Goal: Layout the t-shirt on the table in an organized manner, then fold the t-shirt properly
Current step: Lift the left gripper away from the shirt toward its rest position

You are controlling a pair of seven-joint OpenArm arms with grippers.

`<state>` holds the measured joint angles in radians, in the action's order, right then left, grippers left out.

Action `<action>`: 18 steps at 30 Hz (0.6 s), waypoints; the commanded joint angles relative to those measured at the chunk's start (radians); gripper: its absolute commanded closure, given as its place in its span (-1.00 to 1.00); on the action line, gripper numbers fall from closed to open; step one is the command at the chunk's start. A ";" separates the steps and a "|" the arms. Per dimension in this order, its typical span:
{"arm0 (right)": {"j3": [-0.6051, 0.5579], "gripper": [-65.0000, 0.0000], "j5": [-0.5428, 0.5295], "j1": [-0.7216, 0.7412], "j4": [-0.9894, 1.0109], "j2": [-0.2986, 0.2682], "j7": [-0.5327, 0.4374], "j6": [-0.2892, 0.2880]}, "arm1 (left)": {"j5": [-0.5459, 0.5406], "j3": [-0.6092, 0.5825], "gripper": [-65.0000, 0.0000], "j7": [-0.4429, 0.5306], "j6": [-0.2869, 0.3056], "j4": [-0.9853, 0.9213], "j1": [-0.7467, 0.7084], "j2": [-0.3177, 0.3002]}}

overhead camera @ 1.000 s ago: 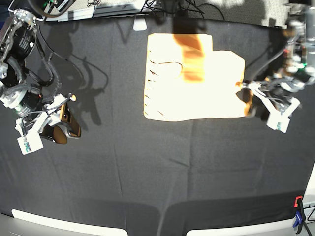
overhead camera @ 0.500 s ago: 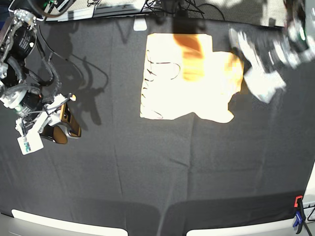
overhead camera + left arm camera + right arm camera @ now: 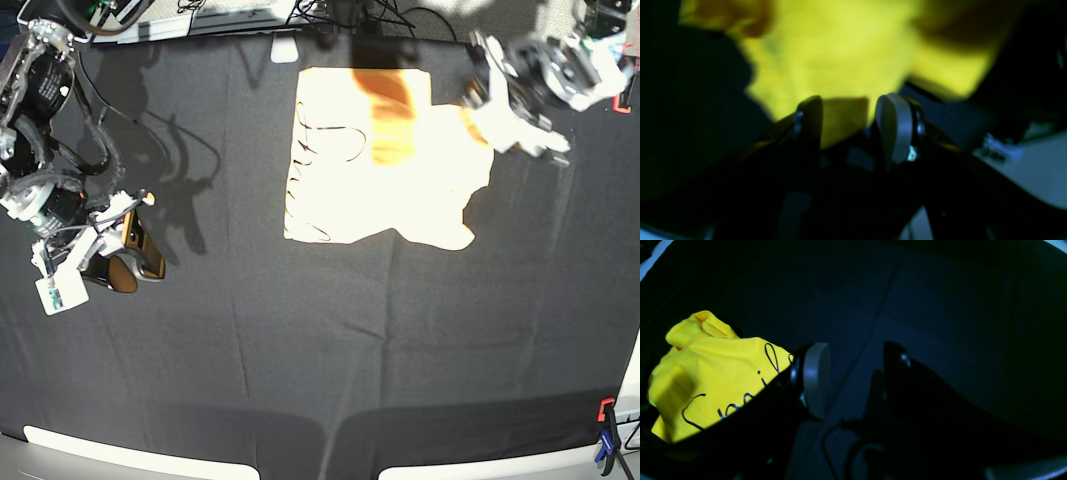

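The t-shirt (image 3: 385,170) lies flat at the back middle of the table (image 3: 300,350), glaring pale, with a black script print along its left side and an uneven lower right corner. My left gripper (image 3: 477,105) hovers at the shirt's upper right corner. In the left wrist view its blurred fingers (image 3: 897,126) stand apart, and yellow cloth (image 3: 840,50) shows beyond and between them. My right gripper (image 3: 128,262) rests far to the left, well away from the shirt. It is open (image 3: 857,373) over bare black cloth, with the shirt (image 3: 716,373) off to its side.
Cables and a white tag (image 3: 285,48) line the table's far edge. A red-and-blue clamp (image 3: 607,440) grips the near right corner. White strips run along the front edge.
My left gripper rose from the shirt's right edge and swung back to its upper right corner. The shirt's lower right corner pulled inward. The right arm stayed still.
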<state>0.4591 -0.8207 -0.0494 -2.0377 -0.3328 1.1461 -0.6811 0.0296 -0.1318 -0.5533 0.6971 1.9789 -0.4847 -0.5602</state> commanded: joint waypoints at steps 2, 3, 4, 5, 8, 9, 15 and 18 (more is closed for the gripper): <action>0.003 0.20 -0.022 0.016 -0.017 -0.014 -0.031 -0.007 | 0.079 -0.056 0.20 0.013 0.001 0.019 0.001 -0.036; 0.003 0.20 -0.022 0.016 -0.017 -0.014 -0.031 -0.007 | 0.114 -0.078 0.20 0.013 0.001 0.019 0.003 -0.043; 0.003 0.20 -0.022 0.016 -0.017 -0.014 -0.031 -0.007 | 0.142 -0.093 0.20 0.014 0.001 0.019 0.006 -0.044; 0.003 0.20 -0.022 0.016 -0.017 -0.014 -0.031 -0.007 | 0.164 -0.101 0.20 0.027 0.001 0.019 0.009 -0.043; 0.003 0.20 -0.022 0.015 -0.017 -0.014 -0.028 -0.007 | 0.201 -0.101 0.20 0.061 0.001 0.019 0.020 -0.035; 0.003 0.20 -0.022 0.016 -0.017 -0.014 -0.025 -0.007 | 0.210 -0.101 0.20 0.061 -0.008 0.018 0.026 -0.036; 0.003 0.20 -0.022 0.015 -0.017 -0.014 -0.025 -0.007 | 0.288 -0.101 0.34 0.053 -0.181 0.010 0.047 -0.036; 0.003 0.20 -0.022 0.015 -0.017 -0.014 -0.025 -0.007 | 0.303 -0.101 0.47 0.046 -0.188 0.010 0.046 -0.036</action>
<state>0.4591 -0.8207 -0.0498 -2.0377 -0.3328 1.1465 -0.6811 0.3336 -0.2371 -0.5198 0.5220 1.9739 -0.4404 -0.5877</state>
